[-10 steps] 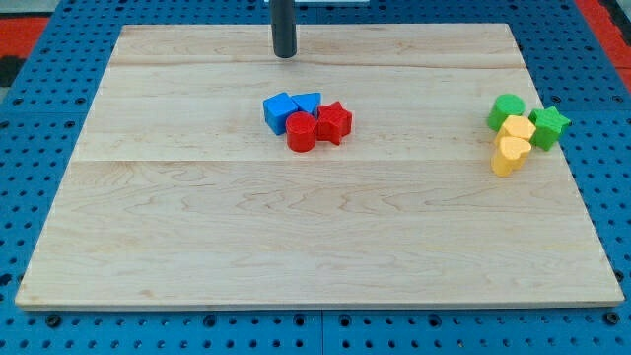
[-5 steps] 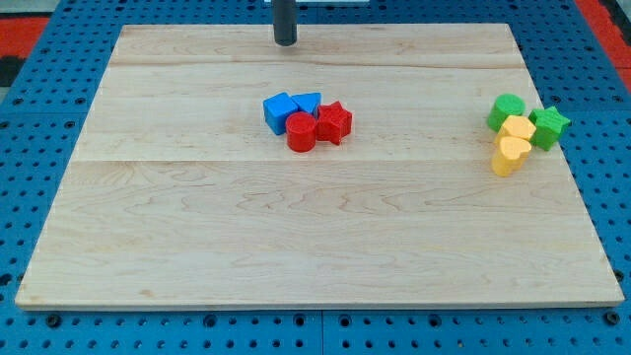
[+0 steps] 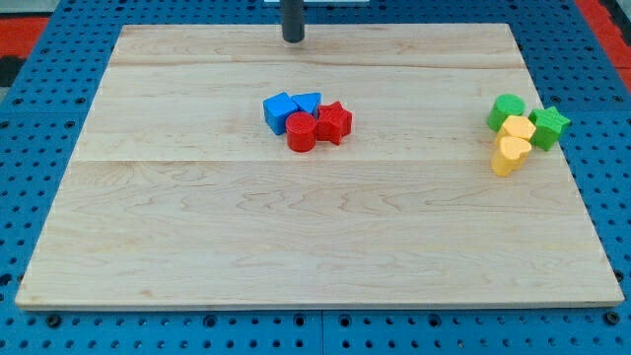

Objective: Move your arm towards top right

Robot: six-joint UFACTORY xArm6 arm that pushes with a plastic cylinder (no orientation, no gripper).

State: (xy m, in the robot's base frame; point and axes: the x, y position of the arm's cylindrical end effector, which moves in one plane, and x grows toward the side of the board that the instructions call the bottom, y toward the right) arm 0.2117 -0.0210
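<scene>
My tip (image 3: 293, 39) is near the board's top edge, a little left of centre, touching no block. Below it sits a tight cluster: a blue cube (image 3: 279, 111), a blue wedge-like block (image 3: 308, 102), a red cylinder (image 3: 301, 131) and a red star (image 3: 334, 121). At the view's right is a second cluster: a green cylinder (image 3: 508, 109), a green star (image 3: 549, 125), a yellow block (image 3: 517, 128) and a yellow heart-shaped block (image 3: 510, 155). The tip is well above the blue and red cluster and far left of the green and yellow one.
The wooden board (image 3: 315, 227) lies on a blue pegboard (image 3: 39, 108). A red area (image 3: 606, 15) shows at the view's top right corner.
My tip has moved up the view and slightly right, away from the blue and red cluster. No block has moved.
</scene>
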